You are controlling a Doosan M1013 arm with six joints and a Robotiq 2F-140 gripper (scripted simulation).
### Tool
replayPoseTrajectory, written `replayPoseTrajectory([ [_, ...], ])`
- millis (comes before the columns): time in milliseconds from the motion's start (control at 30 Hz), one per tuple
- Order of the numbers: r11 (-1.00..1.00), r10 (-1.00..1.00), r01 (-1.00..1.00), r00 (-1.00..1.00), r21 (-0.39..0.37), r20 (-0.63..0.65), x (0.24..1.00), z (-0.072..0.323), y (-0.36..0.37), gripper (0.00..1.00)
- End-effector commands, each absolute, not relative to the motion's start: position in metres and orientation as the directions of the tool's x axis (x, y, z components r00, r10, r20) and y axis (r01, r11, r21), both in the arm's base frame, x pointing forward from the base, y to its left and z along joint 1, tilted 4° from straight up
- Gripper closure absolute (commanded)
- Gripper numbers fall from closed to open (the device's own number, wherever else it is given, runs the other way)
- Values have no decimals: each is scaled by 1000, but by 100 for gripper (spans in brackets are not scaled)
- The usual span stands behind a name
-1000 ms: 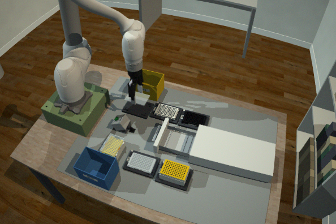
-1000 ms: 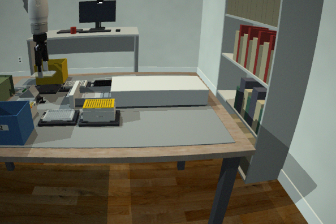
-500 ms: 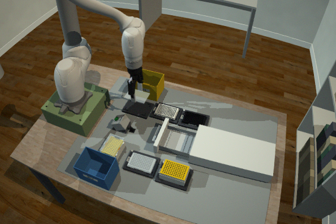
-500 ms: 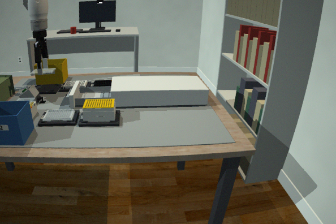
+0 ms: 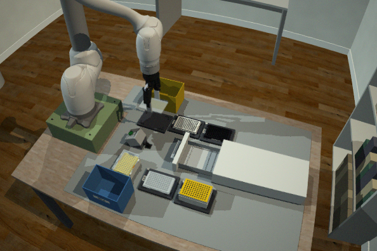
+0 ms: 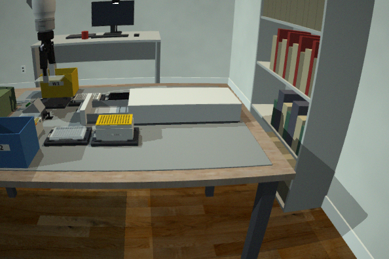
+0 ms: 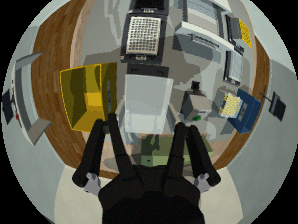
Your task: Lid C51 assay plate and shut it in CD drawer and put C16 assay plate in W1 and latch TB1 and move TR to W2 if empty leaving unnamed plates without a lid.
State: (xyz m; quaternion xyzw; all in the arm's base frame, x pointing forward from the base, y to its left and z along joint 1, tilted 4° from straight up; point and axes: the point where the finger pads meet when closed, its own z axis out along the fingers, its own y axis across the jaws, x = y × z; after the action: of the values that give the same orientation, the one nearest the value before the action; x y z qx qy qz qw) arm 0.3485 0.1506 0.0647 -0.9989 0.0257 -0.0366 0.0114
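Note:
My gripper (image 5: 152, 96) is shut on the pale, flat plate lid (image 5: 155, 104) and holds it level a little above the empty dark lid park (image 5: 155, 122) at the back left. In the wrist view the lid (image 7: 147, 99) spans the gap between my fingers. The black plate (image 5: 217, 132) sits in its nest without a lid, next to a clear plate (image 5: 186, 124). A second clear plate (image 5: 159, 182) sits in a front nest. The cooler drawer (image 5: 197, 156) stands open and empty.
The yellow bin W1 (image 5: 172, 91) stands just behind my gripper. The blue bin W2 (image 5: 108, 187) is at the front left, with tip box TB1 (image 5: 126, 163) and the green key DONE (image 5: 131, 133) behind it. The yellow-topped tip rack (image 5: 195, 191) stands in front of the cooler housing (image 5: 261, 171).

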Motion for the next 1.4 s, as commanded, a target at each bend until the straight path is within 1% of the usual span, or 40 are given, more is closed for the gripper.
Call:
replayPoseTrajectory([
  [0, -998, -52, -50, 996, -25, 72, 348, 69, 151, 100],
  [400, -998, -52, -50, 996, -25, 72, 347, 82, 150, 100],
  [633, -998, -52, -50, 996, -25, 72, 347, 82, 150, 100],
  [700, -1000, -5, -3, 997, -21, 74, 353, 82, 150, 100],
  [1367, -1000, -5, -3, 997, -21, 74, 395, 85, 151, 100],
])
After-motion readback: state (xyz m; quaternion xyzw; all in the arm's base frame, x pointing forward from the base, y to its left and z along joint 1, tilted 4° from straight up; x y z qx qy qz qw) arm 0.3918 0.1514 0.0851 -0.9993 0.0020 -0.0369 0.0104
